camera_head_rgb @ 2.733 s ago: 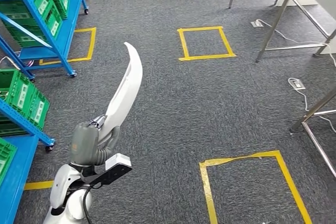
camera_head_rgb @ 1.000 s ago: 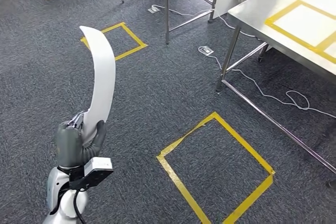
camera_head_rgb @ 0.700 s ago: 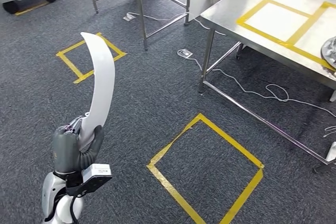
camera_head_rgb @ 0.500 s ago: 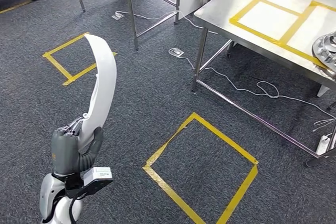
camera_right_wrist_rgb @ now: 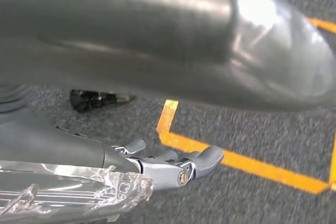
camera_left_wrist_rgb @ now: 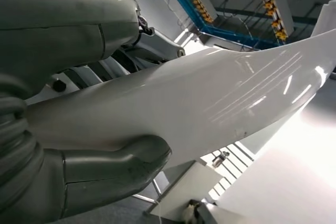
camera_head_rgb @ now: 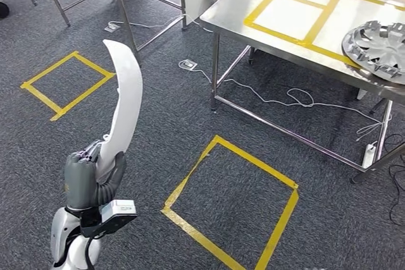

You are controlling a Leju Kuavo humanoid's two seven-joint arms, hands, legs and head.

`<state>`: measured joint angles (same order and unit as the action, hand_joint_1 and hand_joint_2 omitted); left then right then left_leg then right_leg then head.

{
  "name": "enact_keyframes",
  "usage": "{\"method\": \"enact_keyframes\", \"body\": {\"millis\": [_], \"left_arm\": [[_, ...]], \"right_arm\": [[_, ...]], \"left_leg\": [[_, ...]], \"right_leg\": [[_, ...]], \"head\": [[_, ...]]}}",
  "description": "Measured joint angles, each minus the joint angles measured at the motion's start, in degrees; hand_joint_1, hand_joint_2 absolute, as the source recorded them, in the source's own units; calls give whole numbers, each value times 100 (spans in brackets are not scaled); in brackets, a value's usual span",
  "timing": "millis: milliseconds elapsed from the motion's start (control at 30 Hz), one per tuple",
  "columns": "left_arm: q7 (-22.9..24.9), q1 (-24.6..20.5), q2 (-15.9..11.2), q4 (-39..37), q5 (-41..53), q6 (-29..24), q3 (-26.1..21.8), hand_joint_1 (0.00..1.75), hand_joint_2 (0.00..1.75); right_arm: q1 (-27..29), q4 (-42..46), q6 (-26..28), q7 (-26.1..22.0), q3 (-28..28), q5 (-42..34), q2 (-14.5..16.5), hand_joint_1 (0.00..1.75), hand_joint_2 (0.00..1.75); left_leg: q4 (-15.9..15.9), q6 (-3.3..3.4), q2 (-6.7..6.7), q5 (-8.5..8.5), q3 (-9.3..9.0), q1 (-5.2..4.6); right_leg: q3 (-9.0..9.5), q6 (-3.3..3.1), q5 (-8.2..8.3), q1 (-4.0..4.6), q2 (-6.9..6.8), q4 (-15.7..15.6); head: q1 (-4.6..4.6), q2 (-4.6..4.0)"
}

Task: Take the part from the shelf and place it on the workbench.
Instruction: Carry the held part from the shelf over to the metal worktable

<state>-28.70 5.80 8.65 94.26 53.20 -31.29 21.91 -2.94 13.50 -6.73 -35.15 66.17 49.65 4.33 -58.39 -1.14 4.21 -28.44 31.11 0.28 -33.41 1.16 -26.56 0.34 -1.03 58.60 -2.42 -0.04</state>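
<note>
Carrying long curved white part upright in left robot hand; fingers clamped on lower end, tip well above. Risk judged: grip near one end, so part could be levered loose or swung during walk; tip could be clipped on desk edge. Wheel cover already sits on desk, near taped squares. Right robot hand seen over carpet, nothing held, fingers apparently curled; state cannot be told.
</note>
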Motion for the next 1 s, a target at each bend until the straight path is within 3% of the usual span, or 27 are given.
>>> {"method": "enact_keyframes", "body": {"millis": [67,100,167,200,233,300,333,367,400,467,500,533,600,633,667,733,767,800,867,900,933,1000], "left_arm": [[4,-21,9,7,0,7,-1,175,175],[5,-22,6,8,0,8,-1,175,175],[5,-3,-4,8,-3,11,-2,175,175],[6,6,-8,8,-8,12,-3,175,175],[6,9,-10,8,-14,14,-6,175,175],[5,10,-13,8,-28,24,-11,175,175],[-2,8,-15,7,-36,28,-11,175,175],[-14,5,-15,8,-43,33,-7,175,175],[-29,0,-14,9,-50,35,-2,175,175],[-69,-14,-10,11,-56,34,10,175,175],[-86,-15,-7,12,-61,29,13,175,175],[-100,-14,-7,12,-65,22,15,175,175],[-116,-6,-10,12,-71,11,16,175,175],[-123,-5,-14,12,-74,8,16,175,175],[-129,-3,-18,11,-81,8,16,175,175],[-138,-1,-24,10,-97,8,16,175,175],[-140,0,-26,10,-103,8,16,175,175],[-141,1,-27,10,-105,8,16,175,175],[-146,10,-36,-2,-110,6,16,175,175],[-153,17,-41,-9,-111,3,15,175,175],[-163,20,-43,-15,-114,-2,16,175,175],[-184,-6,-34,-15,-123,-13,19,175,175]], "right_arm": [[8,0,-6,-9,-11,21,10,0,0],[1,-1,-7,-13,-13,31,14,0,0],[-6,-1,-7,-13,-15,52,15,0,0],[4,-2,-8,-13,-16,62,15,0,0],[18,-2,-10,-10,-18,72,16,0,0],[40,-2,-15,-5,-26,87,24,0,0],[39,-2,-18,1,-32,95,28,0,0],[34,-2,-20,4,-38,103,30,0,0],[33,-2,-21,10,-44,113,30,0,0],[37,-2,-23,21,-50,137,29,0,0],[39,-2,-24,25,-51,149,28,0,0],[31,-4,-24,30,-54,163,28,0,0],[7,-11,-28,41,-59,187,31,0,0],[6,-15,-30,46,-62,198,32,0,0],[16,-20,-31,49,-64,206,33,0,0],[54,-28,-31,53,-68,222,34,0,0],[72,-33,-32,54,-72,228,37,0,0],[91,-38,-32,55,-76,231,39,0,0],[137,-54,-32,61,-86,243,44,0,0],[152,-60,-31,67,-91,256,45,0,0],[146,-65,-30,74,-99,273,46,0,0],[66,-65,-25,81,-122,303,46,0,0]], "left_leg": [[-397,-55,-190,-149,166,11],[-776,-69,-297,-255,395,14],[-1524,-87,-374,-379,967,18],[-1670,-92,-383,-277,1171,18],[-1591,-94,-390,-47,1263,19],[-873,-103,-445,638,1138,28],[-479,-107,-495,837,997,31],[-198,-93,-538,903,882,28],[-43,-62,-570,851,803,24],[41,53,-555,659,686,16],[80,108,-542,608,604,23],[114,154,-523,550,501,29],[181,207,-485,399,259,23],[217,219,-466,306,126,16],[249,227,-455,206,-21,10],[309,236,-448,-23,-374,3],[338,236,-446,-150,-571,-3],[368,233,-442,-287,-759,-10],[395,208,-451,-575,-1089,-27],[420,184,-462,-707,-1231,-22],[414,150,-475,-783,-1352,-13],[155,77,-482,-682,-1351,21]], "right_leg": [[183,-71,-33,-44,109,-73],[244,-92,-63,-49,162,-84],[358,-114,-159,-55,297,-86],[430,-110,-222,-58,370,-86],[517,-99,-292,-65,444,-87],[703,-54,-460,-92,579,-93],[774,-22,-559,-94,639,-94],[831,8,-650,-99,688,-127],[900,39,-703,-99,720,-177],[1025,104,-669,-101,734,-229],[1012,138,-581,-94,661,-117],[873,155,-475,-83,541,148],[320,158,-430,-60,273,943],[-4,148,-576,-50,200,1294],[-287,147,-824,-43,173,1497],[-668,143,-1280,-35,162,1455],[-782,130,-1260,-35,159,1249],[-867,104,-942,-34,146,944],[-955,48,210,-1,83,319],[-946,32,639,29,64,165],[-908,18,824,59,57,125],[-768,-29,714,82,99,178]], "head": [[30,0],[47,-1],[57,0],[59,0],[58,0],[62,0],[76,0],[89,0],[105,0],[107,1],[87,0],[62,0],[27,-1],[26,-1],[22,-1],[7,0],[-4,0],[-11,0],[-3,-1],[13,-2],[21,-2],[17,-2]]}}
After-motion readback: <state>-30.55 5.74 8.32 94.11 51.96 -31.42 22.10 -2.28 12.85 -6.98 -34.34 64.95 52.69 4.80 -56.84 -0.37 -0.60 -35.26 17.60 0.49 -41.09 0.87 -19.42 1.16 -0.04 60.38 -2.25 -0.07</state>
